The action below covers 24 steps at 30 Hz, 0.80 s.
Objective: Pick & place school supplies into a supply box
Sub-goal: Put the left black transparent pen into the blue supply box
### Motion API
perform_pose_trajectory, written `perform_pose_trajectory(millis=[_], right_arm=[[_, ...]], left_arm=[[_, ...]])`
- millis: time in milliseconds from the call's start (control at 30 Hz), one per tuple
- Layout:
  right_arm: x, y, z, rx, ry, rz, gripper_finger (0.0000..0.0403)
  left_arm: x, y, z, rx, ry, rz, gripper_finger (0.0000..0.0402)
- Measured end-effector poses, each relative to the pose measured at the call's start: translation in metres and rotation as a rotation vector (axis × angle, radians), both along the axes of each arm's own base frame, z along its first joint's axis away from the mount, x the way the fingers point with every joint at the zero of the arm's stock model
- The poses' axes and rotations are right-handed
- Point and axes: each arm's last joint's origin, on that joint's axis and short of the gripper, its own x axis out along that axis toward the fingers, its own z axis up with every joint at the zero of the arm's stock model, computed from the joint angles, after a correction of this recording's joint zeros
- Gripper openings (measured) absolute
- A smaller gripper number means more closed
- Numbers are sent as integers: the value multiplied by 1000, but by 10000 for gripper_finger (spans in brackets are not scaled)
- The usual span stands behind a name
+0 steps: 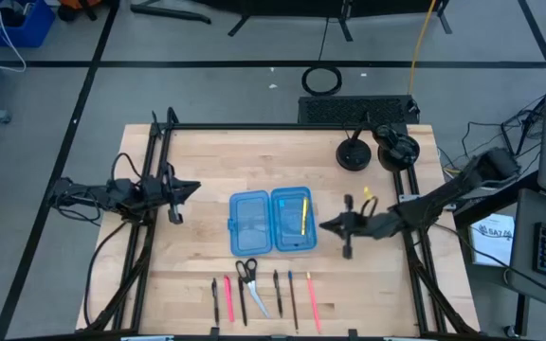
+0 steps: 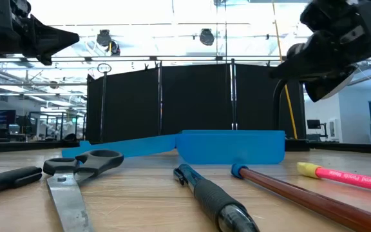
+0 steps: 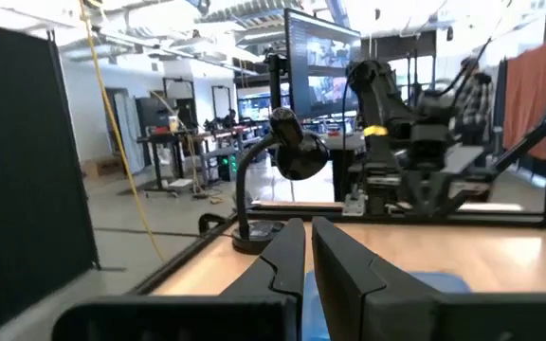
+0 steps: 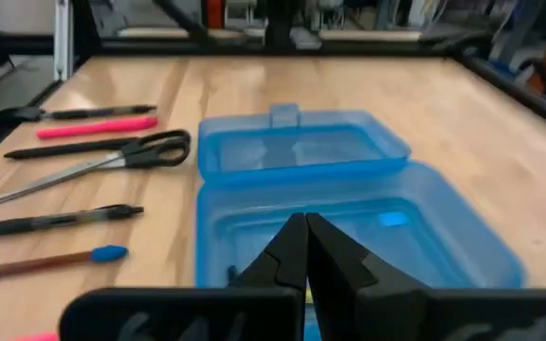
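The translucent blue supply box lies open on the middle of the table, both halves flat. A yellow pencil lies in its right half. Along the near edge lie a row of pens and pencils, among them a pink one and a pink-red one, with black-handled scissors between them. My right gripper hangs shut and empty at the right half's outer edge; in its wrist view the fingertips are above that half. My left gripper waits shut, left of the box.
Two black round-based stands sit at the far right of the table. Black frame rails run along the left and right sides. In the low view the scissors, a dark pen and a blue-tipped pencil lie in front of the box.
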Motion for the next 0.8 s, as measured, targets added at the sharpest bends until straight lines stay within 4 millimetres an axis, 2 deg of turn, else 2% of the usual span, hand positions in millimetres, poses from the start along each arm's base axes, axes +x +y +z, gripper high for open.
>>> perform_pose_trajectory(millis=[167,333,433,600,800], right_arm=[[-30,-15,-2,-21,-124,36,0],[-52,-23,-12,-38,-196,54,0],[-56,-25,-7,-22,-242,51,0],[-58,-25,-3,-79,-269,101,0],[-60,-23,2,-163,-307,230,0]], left_arm=[[1,0,-4,-96,22,-19,31],[4,-2,-19,-244,142,-63,31],[7,-3,-24,-393,170,-102,31],[13,-8,-27,-544,205,-187,31],[25,-26,-18,-620,185,-319,31]])
